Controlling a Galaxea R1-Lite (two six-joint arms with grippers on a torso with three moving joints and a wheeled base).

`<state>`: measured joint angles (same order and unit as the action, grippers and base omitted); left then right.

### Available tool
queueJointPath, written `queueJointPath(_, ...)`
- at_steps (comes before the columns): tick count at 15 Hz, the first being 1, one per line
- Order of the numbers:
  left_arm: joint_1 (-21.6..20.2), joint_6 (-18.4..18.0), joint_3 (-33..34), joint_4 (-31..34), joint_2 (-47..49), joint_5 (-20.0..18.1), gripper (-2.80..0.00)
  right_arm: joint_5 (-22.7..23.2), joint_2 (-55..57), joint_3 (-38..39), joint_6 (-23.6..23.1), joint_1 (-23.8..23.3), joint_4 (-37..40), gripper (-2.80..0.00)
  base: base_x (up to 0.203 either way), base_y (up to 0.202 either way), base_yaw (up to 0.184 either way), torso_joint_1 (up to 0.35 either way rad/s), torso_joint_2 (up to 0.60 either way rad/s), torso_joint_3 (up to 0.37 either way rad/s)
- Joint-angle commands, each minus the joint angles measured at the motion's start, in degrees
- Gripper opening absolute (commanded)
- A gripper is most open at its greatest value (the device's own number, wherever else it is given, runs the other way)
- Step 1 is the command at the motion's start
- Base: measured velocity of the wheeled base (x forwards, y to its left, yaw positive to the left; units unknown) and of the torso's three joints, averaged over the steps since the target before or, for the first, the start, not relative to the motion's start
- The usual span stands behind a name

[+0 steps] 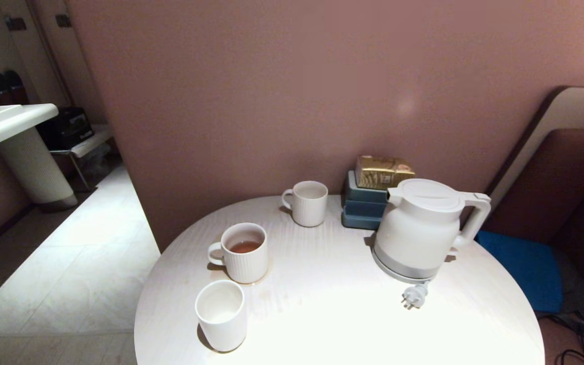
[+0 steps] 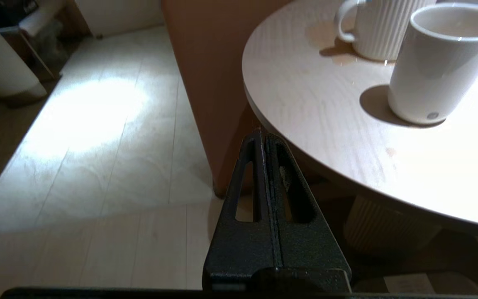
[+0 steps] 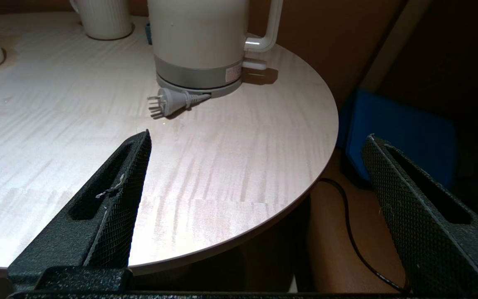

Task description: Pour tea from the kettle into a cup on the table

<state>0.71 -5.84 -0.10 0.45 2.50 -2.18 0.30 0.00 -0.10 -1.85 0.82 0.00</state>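
Note:
The white kettle (image 1: 418, 230) stands upright at the right of the round white table (image 1: 332, 309), lid shut, plug (image 1: 412, 296) lying in front of it. The plain white cup (image 1: 221, 314) stands near the front left edge and looks empty inside. Behind it a ribbed mug (image 1: 244, 253) holds amber tea (image 1: 245, 247). Neither gripper shows in the head view. My left gripper (image 2: 262, 135) is shut and empty, low beside the table edge (image 2: 326, 116), short of the cup (image 2: 442, 62). My right gripper (image 3: 259, 135) is open and empty at the table's near right edge, well short of the kettle (image 3: 199, 37).
A second ribbed mug (image 1: 308, 203) stands at the back. Blue boxes (image 1: 365, 208) with a gold packet (image 1: 383, 172) sit behind the kettle against the wall. A blue cushion (image 1: 520, 263) and floor cables (image 1: 576, 334) lie right of the table. A sink (image 1: 3, 124) stands far left.

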Motion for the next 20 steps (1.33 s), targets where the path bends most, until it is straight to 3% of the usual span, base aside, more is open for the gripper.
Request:
queueJointPath(1,0.0,-0.05,0.01,-0.01,-2.41,0.07,-2.8,-0.07,0.0,0.01,0.3,0.06,0.0,0.0,0.0,0.0,0.0,0.0,0.0,0.0)
queueJointPath(7,0.0,-1.1,0.01,-0.45,-2.41,0.33,-2.8,-0.04,0.04,0.01,0.29,0.01,0.0,0.0,0.0,0.0,0.0,0.0,0.0,0.0)
queueJointPath(8,0.0,-1.37,0.01,-0.45,-2.41,0.33,-2.8,-0.13,0.07,0.01,0.45,-0.02,0.0,-2.8,0.0,0.0,0.0,0.0,0.0,0.0)
queueJointPath(20,0.0,0.75,0.01,-0.45,-2.41,0.42,-2.8,-0.13,0.08,0.01,0.35,0.06,0.0,-2.8,0.0,0.0,0.0,0.0,0.0,0.0)
